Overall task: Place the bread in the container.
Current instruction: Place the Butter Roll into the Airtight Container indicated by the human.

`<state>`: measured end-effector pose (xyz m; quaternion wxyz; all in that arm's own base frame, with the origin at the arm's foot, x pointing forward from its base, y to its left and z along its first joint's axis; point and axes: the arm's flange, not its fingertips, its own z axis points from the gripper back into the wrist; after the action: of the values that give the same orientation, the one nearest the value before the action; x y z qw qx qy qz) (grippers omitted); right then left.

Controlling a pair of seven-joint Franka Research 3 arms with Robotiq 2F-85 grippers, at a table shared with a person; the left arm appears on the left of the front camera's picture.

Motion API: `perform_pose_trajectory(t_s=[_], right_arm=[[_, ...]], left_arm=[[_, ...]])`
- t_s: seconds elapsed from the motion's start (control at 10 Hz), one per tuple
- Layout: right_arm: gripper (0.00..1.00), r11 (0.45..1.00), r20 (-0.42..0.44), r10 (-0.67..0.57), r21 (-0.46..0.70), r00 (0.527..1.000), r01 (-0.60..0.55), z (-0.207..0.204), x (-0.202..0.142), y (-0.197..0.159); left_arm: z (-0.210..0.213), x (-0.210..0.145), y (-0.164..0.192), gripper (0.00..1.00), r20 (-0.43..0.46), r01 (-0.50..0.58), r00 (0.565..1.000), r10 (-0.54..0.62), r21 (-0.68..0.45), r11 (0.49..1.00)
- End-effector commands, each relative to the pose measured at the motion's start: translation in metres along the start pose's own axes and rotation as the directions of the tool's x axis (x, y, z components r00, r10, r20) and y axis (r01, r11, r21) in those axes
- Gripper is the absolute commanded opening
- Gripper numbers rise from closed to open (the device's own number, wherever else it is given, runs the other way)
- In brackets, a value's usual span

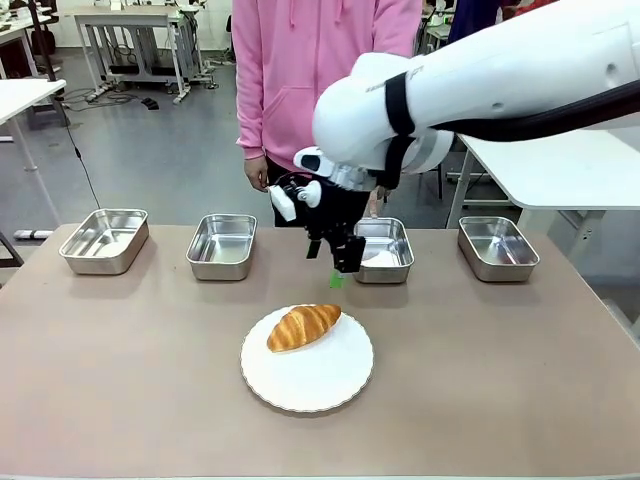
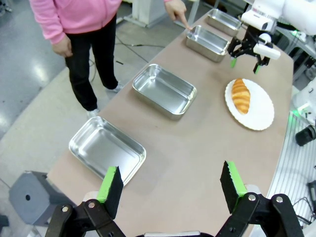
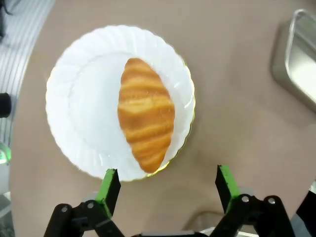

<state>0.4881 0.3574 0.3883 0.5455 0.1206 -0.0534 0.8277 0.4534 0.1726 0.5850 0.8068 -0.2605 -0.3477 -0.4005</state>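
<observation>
The bread (image 1: 303,326) is a golden-brown croissant lying on a round white plate (image 1: 310,385) at the table's middle front. My right gripper (image 1: 335,270) hangs open a little above the plate's far edge, nothing between its fingers. In the right wrist view the bread (image 3: 145,113) lies on the plate (image 3: 84,108) just ahead of the open gripper (image 3: 165,180). A person's finger (image 2: 186,24) points at the rim of one steel container (image 2: 207,42), the third from the left (image 1: 395,240) in the front view. My left gripper (image 2: 172,185) stands open high over the table's left end.
Three more steel trays share the far row: two on the left (image 1: 104,240) (image 1: 222,245) and one at the far right (image 1: 497,247). The person in a pink hoodie (image 1: 300,60) stands behind the table. One tray's corner (image 3: 298,59) shows to the plate's right.
</observation>
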Motion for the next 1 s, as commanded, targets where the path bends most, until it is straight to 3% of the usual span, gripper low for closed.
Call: perform_pose_trajectory(t_s=[0.0, 0.5, 0.9], right_arm=[[1.00, 0.999, -0.025, 0.011, 0.036, 1.000, -0.010, 0.002, -0.002, -0.004], [1.00, 1.000, -0.003, 0.004, 0.011, 1.000, -0.004, -0.005, 0.000, -0.003], [1.00, 0.996, -0.054, 0.065, -0.056, 0.996, -0.068, -0.029, 0.030, 0.022]], left_arm=[[0.001, 0.002, -0.002, 1.00, 0.007, 0.008, 1.000, -0.008, -0.002, 1.000], [0.001, 0.002, -0.002, 1.00, 0.007, 0.008, 1.000, -0.008, -0.002, 1.000], [0.001, 0.002, -0.002, 1.00, 0.007, 0.008, 1.000, -0.008, -0.002, 1.000]])
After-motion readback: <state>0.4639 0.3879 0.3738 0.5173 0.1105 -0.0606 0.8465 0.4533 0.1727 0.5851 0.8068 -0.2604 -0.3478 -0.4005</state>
